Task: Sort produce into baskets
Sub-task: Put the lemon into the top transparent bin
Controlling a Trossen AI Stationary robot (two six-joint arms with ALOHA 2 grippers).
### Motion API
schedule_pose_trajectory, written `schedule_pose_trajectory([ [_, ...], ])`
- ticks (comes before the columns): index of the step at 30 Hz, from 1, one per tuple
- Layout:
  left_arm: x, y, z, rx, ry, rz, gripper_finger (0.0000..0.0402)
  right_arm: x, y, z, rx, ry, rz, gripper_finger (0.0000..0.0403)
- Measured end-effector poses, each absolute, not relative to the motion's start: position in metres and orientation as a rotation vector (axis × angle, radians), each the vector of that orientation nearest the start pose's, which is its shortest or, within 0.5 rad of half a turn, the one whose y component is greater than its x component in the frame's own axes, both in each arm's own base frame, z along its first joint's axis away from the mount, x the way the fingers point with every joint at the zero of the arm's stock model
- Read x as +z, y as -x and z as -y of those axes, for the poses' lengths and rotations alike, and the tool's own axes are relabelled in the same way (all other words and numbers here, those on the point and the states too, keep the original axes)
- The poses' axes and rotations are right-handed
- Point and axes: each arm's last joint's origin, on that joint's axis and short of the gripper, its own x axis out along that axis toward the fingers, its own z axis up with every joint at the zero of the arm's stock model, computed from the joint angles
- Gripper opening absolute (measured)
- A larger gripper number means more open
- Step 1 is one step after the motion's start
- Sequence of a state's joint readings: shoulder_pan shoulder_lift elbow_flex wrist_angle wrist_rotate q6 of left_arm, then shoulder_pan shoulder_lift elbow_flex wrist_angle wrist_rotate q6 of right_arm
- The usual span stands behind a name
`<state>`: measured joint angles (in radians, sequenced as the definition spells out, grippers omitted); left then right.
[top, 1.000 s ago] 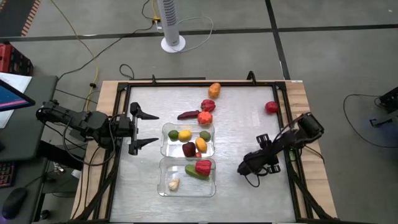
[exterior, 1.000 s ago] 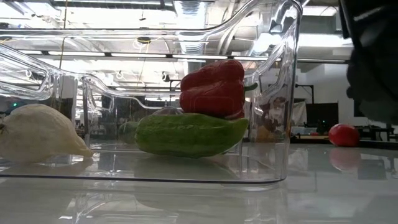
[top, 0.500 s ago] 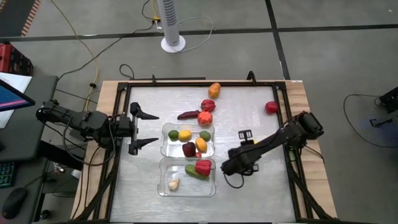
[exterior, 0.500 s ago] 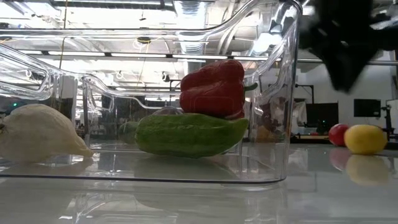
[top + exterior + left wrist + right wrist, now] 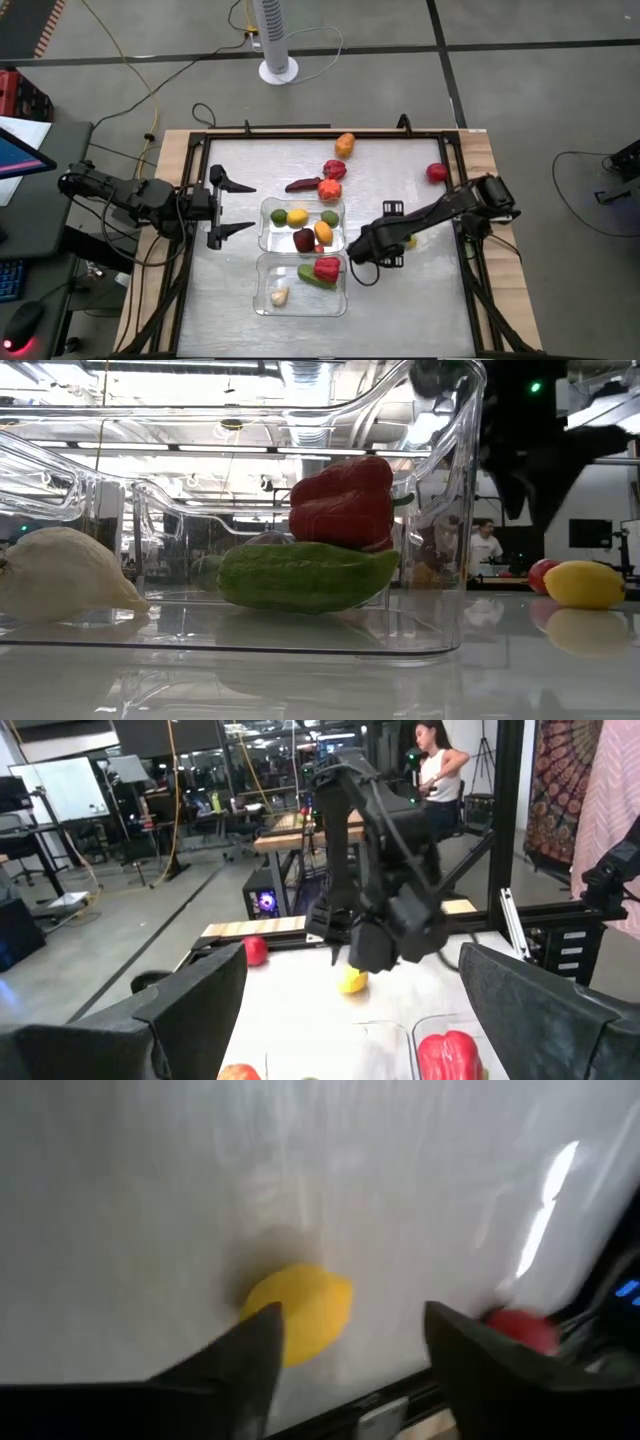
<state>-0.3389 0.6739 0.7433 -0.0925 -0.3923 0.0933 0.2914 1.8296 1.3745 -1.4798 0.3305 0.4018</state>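
Observation:
Two clear tubs stand mid-table. The far tub [image 5: 264, 226] holds several pieces. The near tub [image 5: 260, 286] holds a garlic bulb [image 5: 60, 575], a green cucumber [image 5: 305, 575] and a red pepper [image 5: 340, 500] lying on the cucumber. A yellow lemon [image 5: 300, 1312] lies on the table to the right of the tubs and also shows in the low view [image 5: 582, 584]. My right gripper [image 5: 350, 1350] is open and empty, raised above the table between the tubs and the lemon [image 5: 372, 246]. My left gripper [image 5: 235, 207] waits open to the left of the tubs.
Loose produce lies on the far half of the table: an orange piece [image 5: 345, 145], a red piece [image 5: 334, 169], a dark purple piece [image 5: 302, 185], a red-orange piece [image 5: 329, 189] and a red tomato [image 5: 436, 172] near the right rail. A person shows in the room beyond [image 5: 440, 765].
My right gripper has risen from low over the table and gone toward the table's left edge, toward the tubs. The lemon, hidden behind the gripper a second ago, now shows lying on the table by itself.

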Motion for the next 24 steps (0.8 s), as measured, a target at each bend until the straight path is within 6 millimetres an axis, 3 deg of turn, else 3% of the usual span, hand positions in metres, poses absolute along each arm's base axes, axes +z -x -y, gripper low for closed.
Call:
schedule_pose_trajectory([
  [4, 0.343, -0.144, 0.039, 0.052, -0.106, -0.026, 0.0352, 0.208, -0.287, -0.062, -0.421, 0.120, -1.847, 0.0328],
  [8, 0.342, -0.144, 0.039, 0.051, -0.107, -0.037, 0.0352, 0.202, -0.279, -0.052, -0.438, -0.041, -1.823, 0.0369],
  [18, 0.341, -0.144, 0.039, 0.051, -0.109, -0.047, 0.0352, 0.216, -0.235, -0.033, -0.696, -0.420, -1.550, 0.0379],
  [24, 0.341, -0.144, 0.038, 0.065, -0.107, -0.044, 0.0352, 0.197, -0.221, -0.034, -0.835, -0.583, -1.473, 0.0379],
])
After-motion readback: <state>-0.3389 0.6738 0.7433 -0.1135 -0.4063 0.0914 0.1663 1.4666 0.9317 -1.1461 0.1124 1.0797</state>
